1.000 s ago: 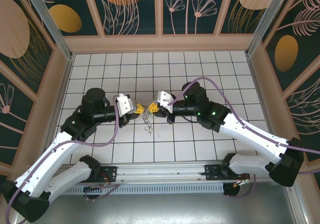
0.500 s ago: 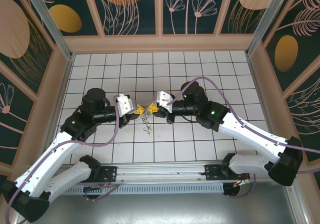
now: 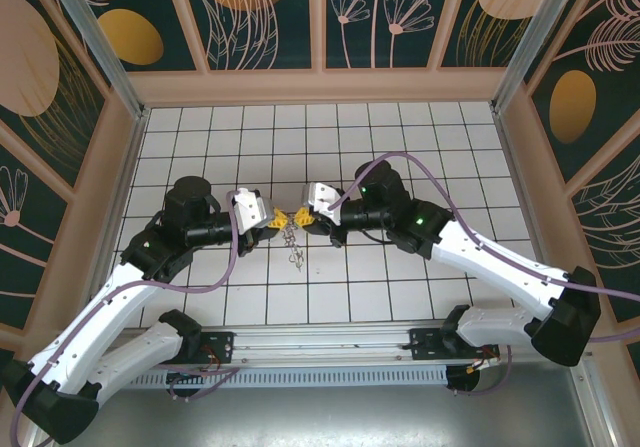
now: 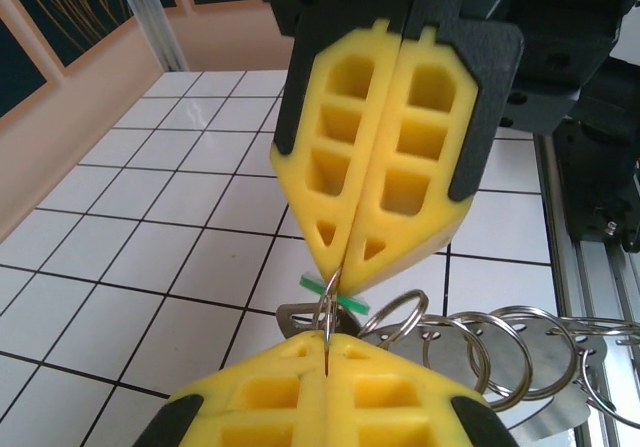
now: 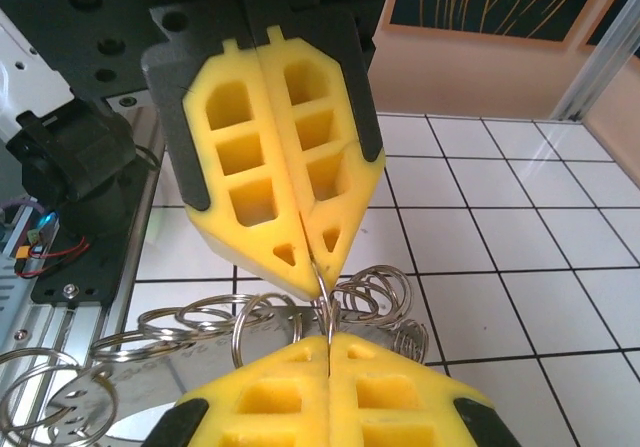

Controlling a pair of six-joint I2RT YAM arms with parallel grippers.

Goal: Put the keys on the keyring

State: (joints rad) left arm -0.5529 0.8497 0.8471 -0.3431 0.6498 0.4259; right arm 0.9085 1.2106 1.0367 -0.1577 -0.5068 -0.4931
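My left gripper (image 3: 277, 223) and right gripper (image 3: 298, 217) meet tip to tip above the middle of the tiled floor. Both are shut on the same thin steel ring (image 4: 329, 317) of the keyring (image 5: 325, 302). In the left wrist view my left gripper (image 4: 327, 345) is at the bottom and the right gripper (image 4: 338, 275) points down from above. A grey key (image 4: 298, 319) with a green tag (image 4: 345, 298) sits right behind the pinched ring. A metal strip (image 5: 150, 372) carrying several split rings (image 4: 480, 342) hangs from it, and from above it dangles as a silvery bunch (image 3: 295, 252).
White tiled floor (image 3: 400, 147) inside a walled cell with patterned panels (image 3: 270, 17). The aluminium rail (image 3: 330, 339) with both arm bases runs along the near edge. Purple cables (image 3: 440, 182) loop over the arms.
The right gripper has pushed slightly left. Both stay shut on the ring and the bunch still dangles below.
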